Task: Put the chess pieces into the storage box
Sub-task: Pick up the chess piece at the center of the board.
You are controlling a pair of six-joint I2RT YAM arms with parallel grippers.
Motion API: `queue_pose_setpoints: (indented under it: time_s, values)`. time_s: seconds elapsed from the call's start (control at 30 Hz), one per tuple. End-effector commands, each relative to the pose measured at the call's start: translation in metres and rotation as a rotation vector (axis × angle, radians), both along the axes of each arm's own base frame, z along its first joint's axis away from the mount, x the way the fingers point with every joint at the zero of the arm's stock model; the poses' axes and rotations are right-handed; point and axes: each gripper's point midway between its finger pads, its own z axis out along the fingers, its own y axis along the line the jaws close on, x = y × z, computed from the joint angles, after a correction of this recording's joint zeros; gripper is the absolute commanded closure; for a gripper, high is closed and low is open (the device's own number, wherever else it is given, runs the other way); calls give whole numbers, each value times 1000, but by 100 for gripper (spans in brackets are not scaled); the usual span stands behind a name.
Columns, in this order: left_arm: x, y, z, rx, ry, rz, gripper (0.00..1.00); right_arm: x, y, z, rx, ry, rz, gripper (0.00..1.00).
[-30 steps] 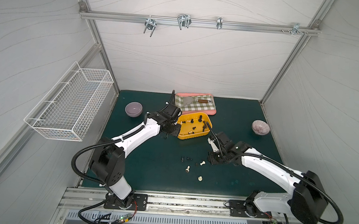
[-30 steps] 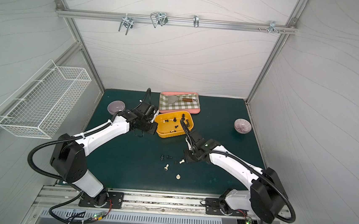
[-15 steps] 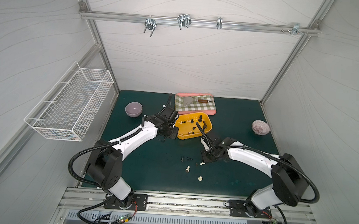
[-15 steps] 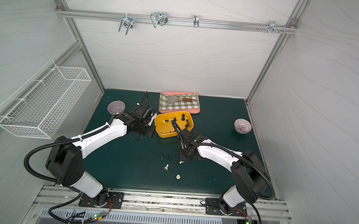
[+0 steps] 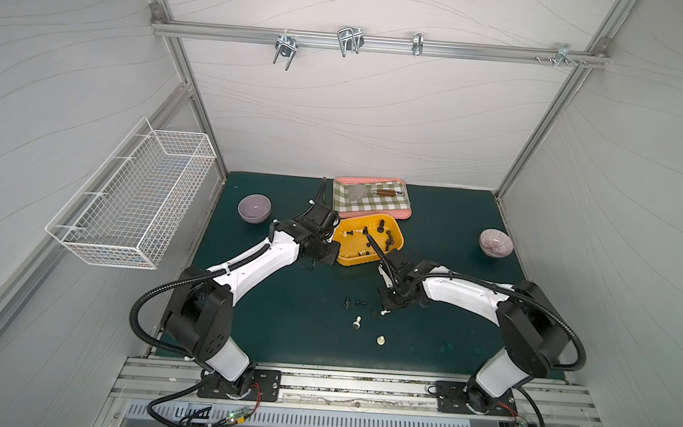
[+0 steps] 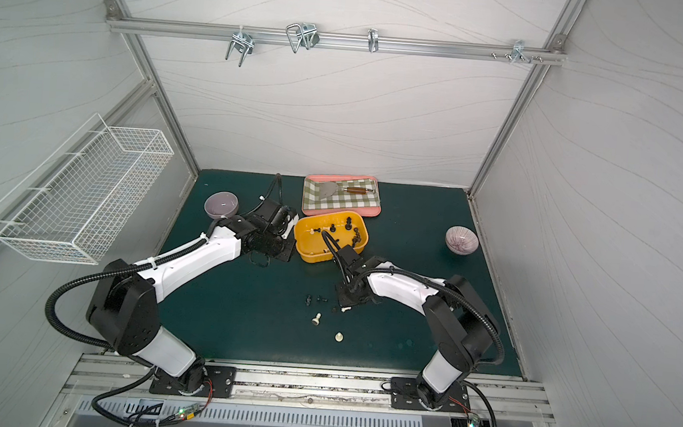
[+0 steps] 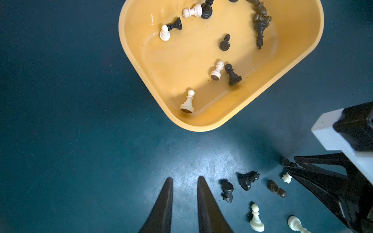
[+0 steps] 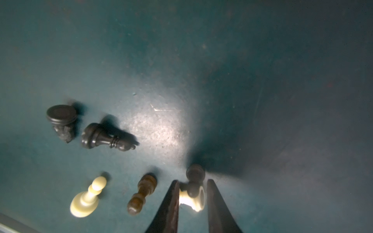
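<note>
A small cream-white turned chess piece [image 8: 193, 199] is lying between the jaws of the right pincer [image 8: 192, 181], with a dark brown chess piece [image 8: 195, 173] crossing it; whether it is gripping, I cannot tell. The left pincer [image 7: 185, 178] is hanging slightly open.

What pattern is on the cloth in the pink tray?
The cloth has green-and-white checks, clearest in a top view.

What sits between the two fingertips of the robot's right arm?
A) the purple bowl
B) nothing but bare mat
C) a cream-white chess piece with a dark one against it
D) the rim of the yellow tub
C: in the right wrist view a cream-white piece lies on the mat between the fingers of the right gripper, with a dark piece against it.
</note>
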Motion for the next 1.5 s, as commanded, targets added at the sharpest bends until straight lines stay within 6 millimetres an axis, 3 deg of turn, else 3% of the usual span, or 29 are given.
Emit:
queue_pose_setpoints:
  time_s: [0.0,0.47,0.9,1.3,1.47]
  values:
    - [8,-5,9,-38,-38,3,77,4,3,-1,-12,-11,-8,74]
    - [12,-4,8,-45,-32,4,77,7,4,1,-17,-14,-19,87]
    - [9,-1,8,-49,-31,7,77,15,15,31,56,-56,-10,91]
    - [1,4,12,-58,-38,17,77,86,21,103,175,-190,-3,91]
    - [-5,6,14,-68,-39,20,77,123,22,119,208,-226,-17,91]
